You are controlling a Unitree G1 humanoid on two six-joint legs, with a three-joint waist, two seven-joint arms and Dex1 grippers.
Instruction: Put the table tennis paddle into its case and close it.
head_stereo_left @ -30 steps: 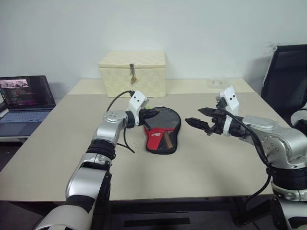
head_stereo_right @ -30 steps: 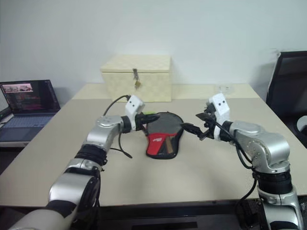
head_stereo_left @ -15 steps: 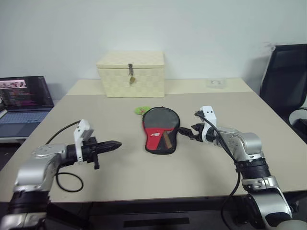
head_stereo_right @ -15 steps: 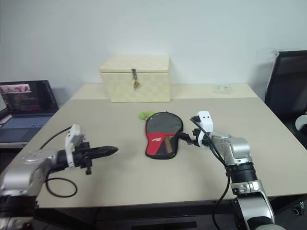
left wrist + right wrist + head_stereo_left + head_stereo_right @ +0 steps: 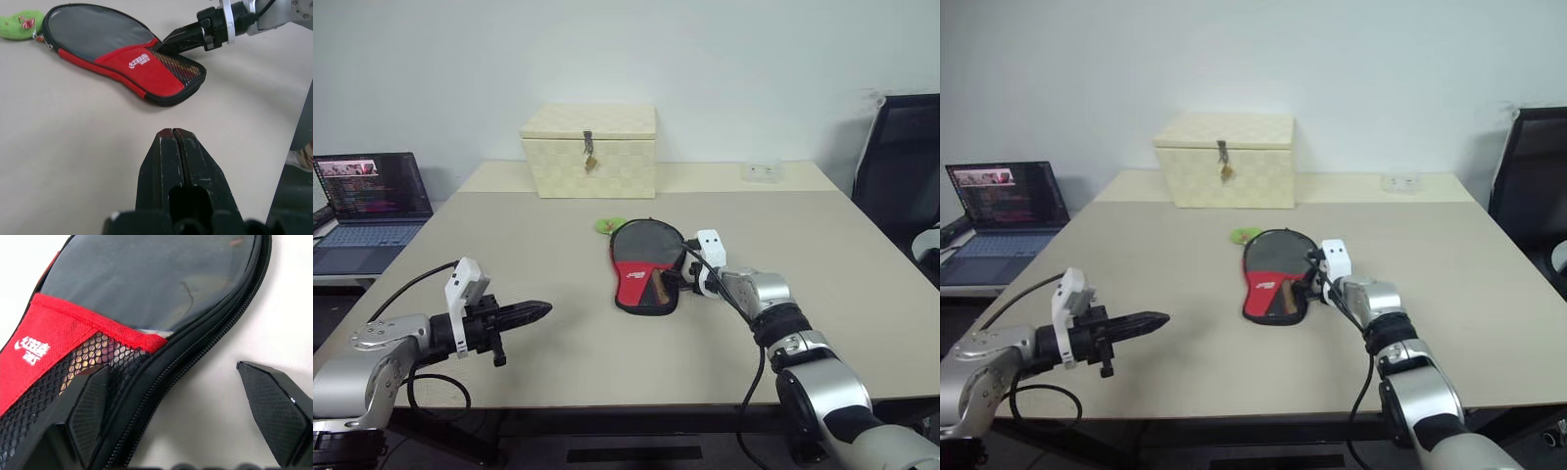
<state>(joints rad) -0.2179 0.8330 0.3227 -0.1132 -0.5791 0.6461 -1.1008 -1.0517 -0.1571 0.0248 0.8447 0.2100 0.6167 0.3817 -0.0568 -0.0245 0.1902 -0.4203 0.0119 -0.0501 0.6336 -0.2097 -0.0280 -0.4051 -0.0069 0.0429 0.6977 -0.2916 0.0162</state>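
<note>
The case (image 5: 641, 257), a black pouch with a red panel and a white logo, lies flat at the table's middle. The table tennis paddle is inside it, and its wooden handle (image 5: 656, 286) shows through the mesh pocket (image 5: 54, 382). A green charm (image 5: 607, 225) lies at the case's far end. My right gripper (image 5: 172, 367) is open and straddles the case's zipped right edge, with one finger (image 5: 88, 411) over the mesh and the other over bare table. My left gripper (image 5: 542, 309) is shut and empty, hovering near the table's front left and pointing towards the case.
A cream woven box (image 5: 590, 150) with a latch stands at the back of the table. Off its left side sits an open laptop (image 5: 372, 196) on a lower desk. A black chair (image 5: 901, 166) stands at the right, and a small white object (image 5: 762, 171) lies at the back right.
My left gripper has pulled back from the case to the near left, still shut. The right gripper, still open, has sunk and moved in to the case's right edge.
</note>
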